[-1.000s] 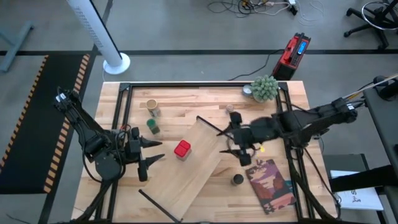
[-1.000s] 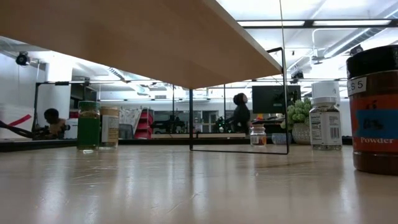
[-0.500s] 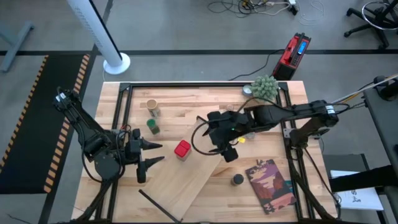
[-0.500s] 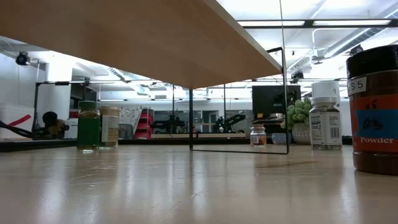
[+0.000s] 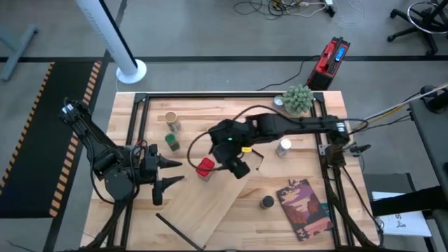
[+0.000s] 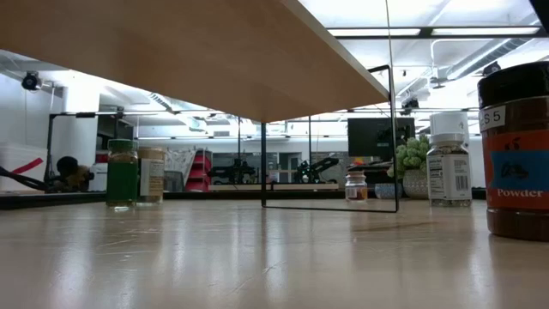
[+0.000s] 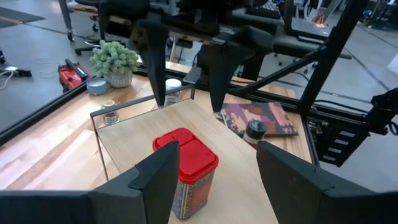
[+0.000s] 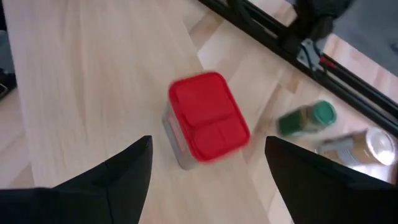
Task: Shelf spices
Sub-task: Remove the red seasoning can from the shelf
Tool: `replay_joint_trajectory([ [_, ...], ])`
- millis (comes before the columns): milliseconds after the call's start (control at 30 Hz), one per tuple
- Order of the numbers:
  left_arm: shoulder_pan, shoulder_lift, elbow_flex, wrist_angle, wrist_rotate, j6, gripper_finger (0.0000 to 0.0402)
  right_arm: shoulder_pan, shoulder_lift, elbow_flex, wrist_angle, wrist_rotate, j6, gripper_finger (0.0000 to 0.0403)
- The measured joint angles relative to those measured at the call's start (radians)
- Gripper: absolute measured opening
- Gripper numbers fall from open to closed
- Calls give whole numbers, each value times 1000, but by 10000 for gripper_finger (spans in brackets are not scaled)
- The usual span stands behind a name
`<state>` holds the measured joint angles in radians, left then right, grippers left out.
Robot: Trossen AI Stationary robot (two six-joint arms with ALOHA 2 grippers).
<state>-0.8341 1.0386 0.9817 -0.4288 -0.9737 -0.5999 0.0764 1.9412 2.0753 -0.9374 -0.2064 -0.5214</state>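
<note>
While red jar (image 5: 204, 168) stands on shelf (image 5: 210, 203), right tool (image 5: 222, 165) gapes empty above.

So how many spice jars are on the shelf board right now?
1: the red jar stands on the shelf. Five others sit on the tabletop: tan-topped, green-topped, white-topped, black-topped, and a small one behind.

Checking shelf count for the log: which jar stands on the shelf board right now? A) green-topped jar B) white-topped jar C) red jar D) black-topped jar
C: the red jar stands on the shelf board, between the left gripper and the right gripper, whose jaws are open just above it; the green-topped jar, white-topped jar and black-topped jar stand on the tabletop beside the board.
</note>
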Motion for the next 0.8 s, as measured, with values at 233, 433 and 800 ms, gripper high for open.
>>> replay_joint_trajectory([
  [233,-17,0,0,-55,52,-6,204,-6,99,96,-22,-29,-52,278],
  [433,-48,0,0,-187,95,-93,204,-7,141,132,-25,-30,-88,281],
  [800,-63,-5,-1,-254,123,-162,204,-18,170,132,-30,-29,-116,280],
])
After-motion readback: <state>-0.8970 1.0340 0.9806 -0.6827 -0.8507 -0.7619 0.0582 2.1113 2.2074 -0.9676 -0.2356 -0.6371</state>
